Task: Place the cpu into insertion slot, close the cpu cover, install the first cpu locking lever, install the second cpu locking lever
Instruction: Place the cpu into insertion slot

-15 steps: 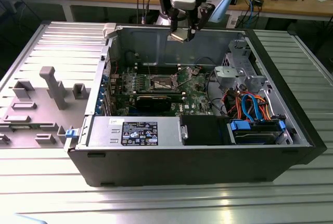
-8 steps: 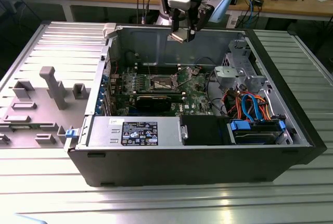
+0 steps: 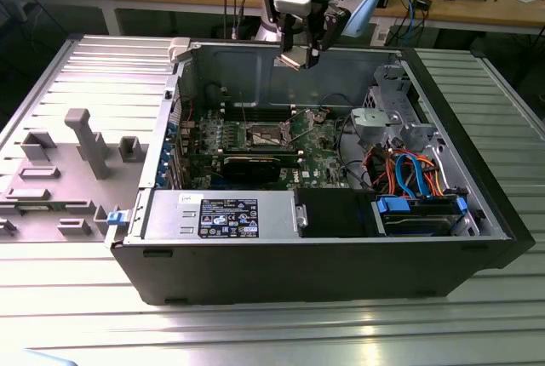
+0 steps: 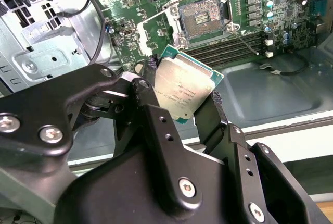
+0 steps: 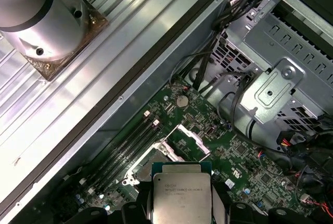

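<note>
1. Gripper (image 3: 300, 54) is clamping the cpu (image 4: 183, 86) by two opposite edges. Its black fingers (image 4: 210, 117) are pressing against the chip's sides, and the silver-grey lid is facing the cameras in both wrist views.
2. The cpu is hanging in the air above the open computer case (image 3: 341, 268), well clear of the green board. I cannot tell whether it is sitting level.
3. The insertion slot (image 3: 264, 134) is lying bare with its dark centre uncovered. In the exterior view it is sitting between six and seven o'clock from the gripper, well apart from the chip.
4. The cpu cover (image 5: 199, 141) is standing swung open at the socket's edge, with green board showing through its cut-out middle. A thin wire lever (image 4: 243, 39) is angling free beside the socket, not latched down.
5. Judging by this, the first step is in hand: the chip is being carried towards the socket, and the cover and both levers are not yet done. Seating it is calling for the chip's edges to be squared with the socket's rim and its face held flat, since a skewed landing is risking the fine contacts.
6. Further out in the exterior view, the black graphics card (image 3: 247, 166) is lying at six o'clock from the socket. The silvery drive cage (image 3: 392, 111) is sitting at three o'clock, and a grey fixture tray (image 3: 51, 187) is resting at nine o'clock from the case.
</note>
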### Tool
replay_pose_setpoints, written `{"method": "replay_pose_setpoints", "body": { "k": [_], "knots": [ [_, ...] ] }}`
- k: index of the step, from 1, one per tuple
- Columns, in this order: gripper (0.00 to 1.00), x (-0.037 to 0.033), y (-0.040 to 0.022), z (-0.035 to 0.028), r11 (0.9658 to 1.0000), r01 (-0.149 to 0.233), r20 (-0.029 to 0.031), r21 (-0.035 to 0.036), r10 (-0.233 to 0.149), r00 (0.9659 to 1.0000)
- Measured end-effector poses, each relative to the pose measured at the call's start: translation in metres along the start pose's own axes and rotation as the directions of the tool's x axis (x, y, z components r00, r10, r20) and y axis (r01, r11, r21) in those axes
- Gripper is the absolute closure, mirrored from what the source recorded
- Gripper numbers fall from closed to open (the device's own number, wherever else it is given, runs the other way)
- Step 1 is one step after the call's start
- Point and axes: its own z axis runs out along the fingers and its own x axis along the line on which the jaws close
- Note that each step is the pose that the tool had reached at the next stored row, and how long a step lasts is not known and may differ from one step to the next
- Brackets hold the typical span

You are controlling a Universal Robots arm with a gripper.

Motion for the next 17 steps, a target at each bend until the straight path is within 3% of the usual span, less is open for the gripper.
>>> {"method": "replay_pose_setpoints", "body": {
  "k": [7,12,17],
  "knots": [
    [0.45,0.0000,0.0000,0.0000,1.0000,-0.001,0.0000,0.0000,0.001,1.0000],
    [0.45,0.0000,-0.0001,0.0007,0.9969,-0.079,0.0069,-0.0019,0.079,0.9968],
    [0.45,0.0000,-0.0001,0.0011,0.9911,-0.133,0.0117,-0.0034,0.133,0.9910]
  ]
}}
